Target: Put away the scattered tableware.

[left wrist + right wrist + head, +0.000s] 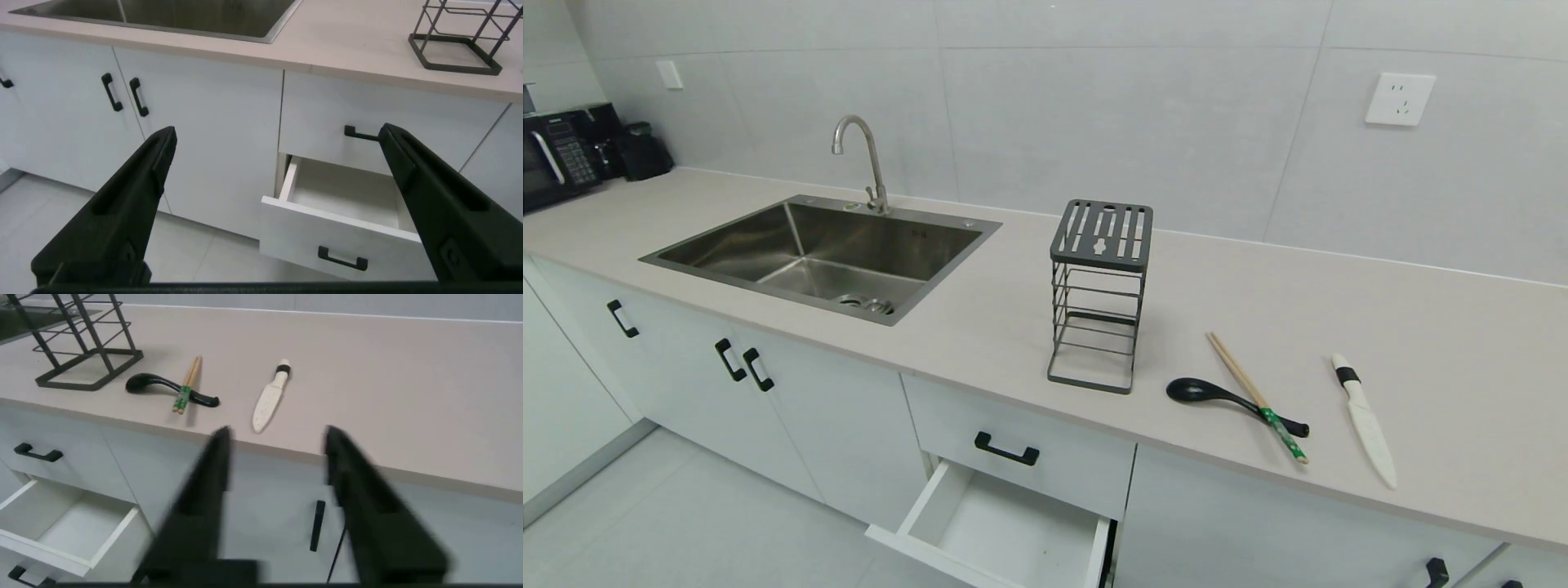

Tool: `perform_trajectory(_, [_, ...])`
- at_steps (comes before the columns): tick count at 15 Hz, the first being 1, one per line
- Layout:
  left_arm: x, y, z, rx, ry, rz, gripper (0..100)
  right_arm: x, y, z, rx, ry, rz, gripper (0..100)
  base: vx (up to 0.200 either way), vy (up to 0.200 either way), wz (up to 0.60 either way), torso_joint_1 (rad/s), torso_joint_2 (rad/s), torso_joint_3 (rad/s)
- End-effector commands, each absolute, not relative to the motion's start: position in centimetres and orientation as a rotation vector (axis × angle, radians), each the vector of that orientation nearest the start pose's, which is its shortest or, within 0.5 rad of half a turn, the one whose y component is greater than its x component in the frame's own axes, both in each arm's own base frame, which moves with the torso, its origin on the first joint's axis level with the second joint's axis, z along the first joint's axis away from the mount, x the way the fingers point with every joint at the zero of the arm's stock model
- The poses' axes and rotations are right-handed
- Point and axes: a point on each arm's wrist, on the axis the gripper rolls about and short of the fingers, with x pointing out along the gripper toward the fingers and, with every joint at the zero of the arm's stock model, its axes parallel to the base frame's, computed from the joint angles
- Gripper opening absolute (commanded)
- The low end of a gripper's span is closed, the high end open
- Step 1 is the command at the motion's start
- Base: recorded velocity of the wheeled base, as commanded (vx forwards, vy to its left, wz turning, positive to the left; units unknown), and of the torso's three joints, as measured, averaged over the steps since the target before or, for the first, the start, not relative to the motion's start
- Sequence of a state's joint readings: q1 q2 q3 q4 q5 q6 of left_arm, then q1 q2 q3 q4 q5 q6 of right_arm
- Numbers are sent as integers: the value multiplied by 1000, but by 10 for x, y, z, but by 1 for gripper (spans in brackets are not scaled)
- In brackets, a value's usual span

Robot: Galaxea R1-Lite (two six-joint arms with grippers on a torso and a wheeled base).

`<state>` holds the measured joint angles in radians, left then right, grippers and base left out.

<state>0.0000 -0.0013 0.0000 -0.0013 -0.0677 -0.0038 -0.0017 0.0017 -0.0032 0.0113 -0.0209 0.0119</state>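
A black spoon [1217, 394], a pair of wooden chopsticks [1254, 396] with green ends and a white knife [1364, 418] lie near the front edge of the countertop, right of a dark wire rack [1098, 294]. The chopsticks rest across the spoon's handle. Under the rack a white drawer [1005, 527] stands pulled out with nothing inside. My left gripper [278, 131] is open in front of the cabinets, facing that drawer [343, 196]. My right gripper [278, 434] is open below the counter edge, with the knife [270, 408], chopsticks [188, 384] and spoon [159, 382] beyond it.
A steel sink [743, 237] with a faucet [866, 159] is set into the counter to the left. A black microwave [556, 155] stands at the far left, and a wall socket [1399, 99] is at the back right. Closed cabinet doors with black handles line the front.
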Motion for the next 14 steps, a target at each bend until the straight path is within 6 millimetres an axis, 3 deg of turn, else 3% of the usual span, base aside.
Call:
perform_trajectory(1, [-23, -2, 76, -5, -1, -67, 100, -23, 0, 75, 11, 12, -18, 100, 0, 0, 0, 0, 0, 0])
perform_trajectory(2, [-23, -2, 76, -5, -1, -67, 100, -23, 0, 79, -4, -21, -18, 100, 0, 0, 0, 0, 0, 0])
perform_trajectory(4, [-23, -2, 76, -5, -1, -67, 100, -32, 1, 122, -29, -187, -13, 100, 0, 0, 0, 0, 0, 0])
perform_trajectory(5, [-23, -2, 76, -5, -1, -67, 100, -28, 2, 138, -37, -169, 40, 100, 0, 0, 0, 0, 0, 0])
perform_trajectory(7, [-23, -2, 76, -5, -1, -67, 100, -15, 3, 148, -28, -89, 131, 100, 0, 0, 0, 0, 0, 0])
perform_trajectory(14, [-23, -2, 76, -5, -1, -67, 100, 25, 6, 150, 0, 168, 285, 100, 0, 0, 0, 0, 0, 0])
